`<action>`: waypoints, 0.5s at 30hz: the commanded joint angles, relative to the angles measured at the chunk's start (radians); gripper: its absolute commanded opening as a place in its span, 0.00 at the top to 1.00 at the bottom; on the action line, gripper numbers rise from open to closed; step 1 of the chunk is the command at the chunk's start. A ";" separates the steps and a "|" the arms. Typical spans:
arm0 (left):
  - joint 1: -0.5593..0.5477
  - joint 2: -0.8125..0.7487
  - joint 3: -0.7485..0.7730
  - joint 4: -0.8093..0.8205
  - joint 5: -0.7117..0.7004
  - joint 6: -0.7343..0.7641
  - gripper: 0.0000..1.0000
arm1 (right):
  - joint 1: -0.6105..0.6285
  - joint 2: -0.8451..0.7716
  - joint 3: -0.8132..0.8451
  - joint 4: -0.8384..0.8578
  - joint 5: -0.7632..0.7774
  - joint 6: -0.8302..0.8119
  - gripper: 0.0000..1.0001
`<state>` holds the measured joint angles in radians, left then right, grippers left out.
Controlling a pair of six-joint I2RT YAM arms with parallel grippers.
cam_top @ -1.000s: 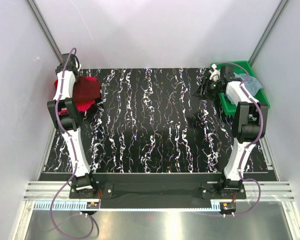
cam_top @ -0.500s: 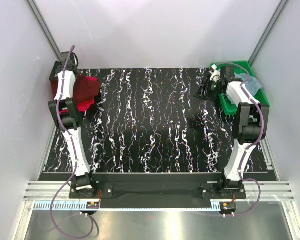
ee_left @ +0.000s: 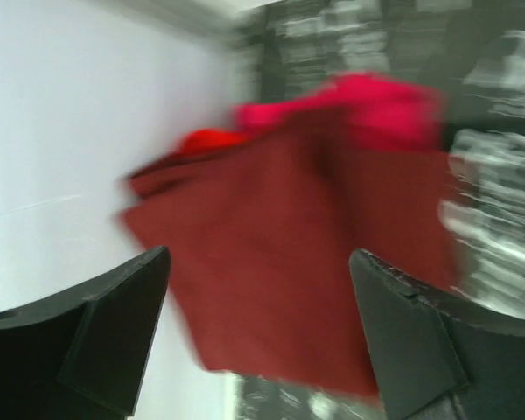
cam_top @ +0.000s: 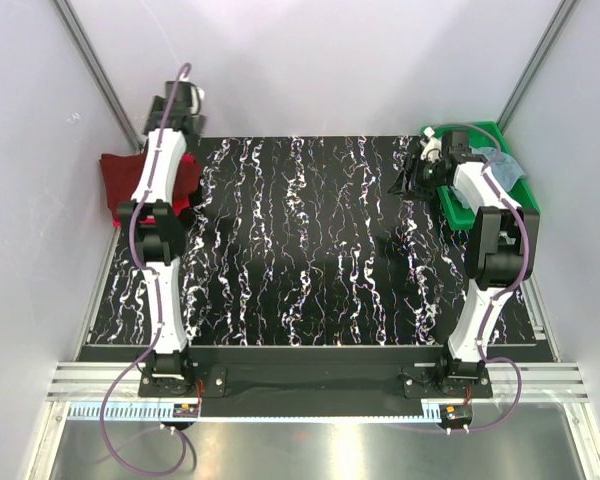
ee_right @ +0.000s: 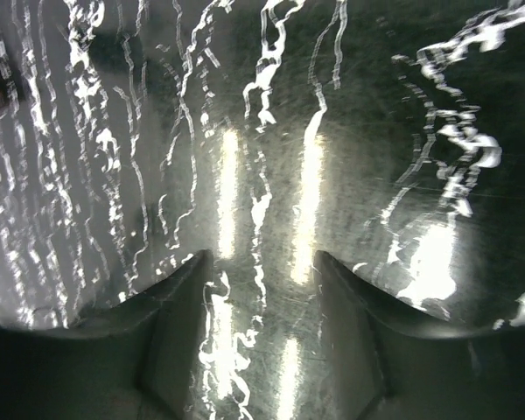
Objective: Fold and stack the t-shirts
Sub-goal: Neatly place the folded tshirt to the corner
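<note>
The grey-blue t-shirt (cam_top: 507,166) is seen lying crumpled inside the green tray (cam_top: 460,212), towards its far end. Its long axis cannot be made out from the bunched cloth.

The right gripper (cam_top: 417,172) is held just outside the tray's left wall, over the dark marbled table (cam_top: 310,250). In the right wrist view the right gripper (ee_right: 261,258) is shown with its jaws moderately apart, and only bare table is seen between them. Nothing is held.

From that gripper the grey-blue t-shirt lies to the right, beyond the wall. This is judged to be the relation on which the coming reach turns, since the wall must be cleared from above before the cloth can be pinched.

At the far corner of the table opposite the tray, a stack is seen. The dark maroon t-shirt (ee_left: 280,262) is laid on top, with the bright red t-shirt (ee_left: 206,140) and what appears to be the pink t-shirt (ee_left: 376,96) showing at its edges.

The left gripper (ee_left: 258,258) is raised above that stack with its jaws spread wide and nothing between them, though the view is blurred. It is placed well apart from the tray, so the right gripper is judged much the nearer to the remaining shirt.
</note>
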<state>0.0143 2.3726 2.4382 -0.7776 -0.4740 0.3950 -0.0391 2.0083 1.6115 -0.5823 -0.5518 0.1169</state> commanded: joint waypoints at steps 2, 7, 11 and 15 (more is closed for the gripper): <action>-0.120 -0.199 -0.076 -0.120 0.303 -0.195 0.05 | 0.005 -0.112 0.076 0.005 0.128 -0.020 0.27; -0.253 -0.263 -0.079 -0.138 0.468 -0.304 0.01 | 0.011 -0.161 0.159 0.006 0.220 0.023 0.00; -0.339 -0.331 -0.087 -0.086 0.529 -0.444 0.01 | 0.015 -0.221 0.153 0.013 0.381 0.053 0.00; -0.337 -0.384 -0.149 0.035 0.635 -0.538 0.01 | 0.015 -0.244 0.099 0.038 0.727 0.073 0.00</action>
<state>-0.3531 2.0739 2.3230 -0.8646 0.0383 -0.0120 -0.0296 1.8050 1.7283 -0.5827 -0.1368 0.1612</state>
